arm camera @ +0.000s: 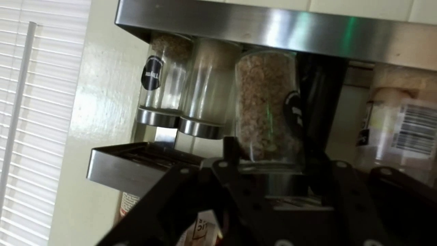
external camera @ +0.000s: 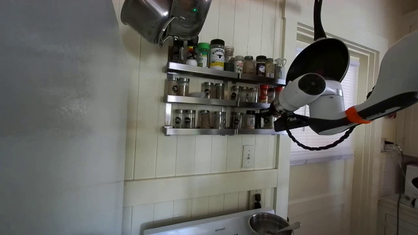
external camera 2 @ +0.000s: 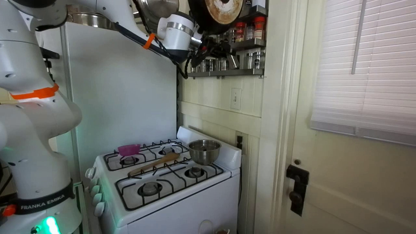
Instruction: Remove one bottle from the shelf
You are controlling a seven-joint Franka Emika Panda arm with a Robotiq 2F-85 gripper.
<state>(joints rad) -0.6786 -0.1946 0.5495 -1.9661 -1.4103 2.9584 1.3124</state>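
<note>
A glass spice jar with brown contents, a dark label and a metal lid stands between my gripper's fingers in the wrist view, which is upside down. Both fingers press against its sides near the lid. The same jar looks tilted in an exterior view, at the front of the bottom shelf. My gripper reaches in at that shelf's door-side end. In an exterior view the gripper partly covers the jars there, and I cannot tell which is the held one. The bottom shelf's lip runs close by the jar's base.
Two glass jars stand on one side of the held jar; a dark container and a barcoded jar on the other. The middle shelf is just above. A frying pan hangs by the arm. A stove with a metal bowl is below.
</note>
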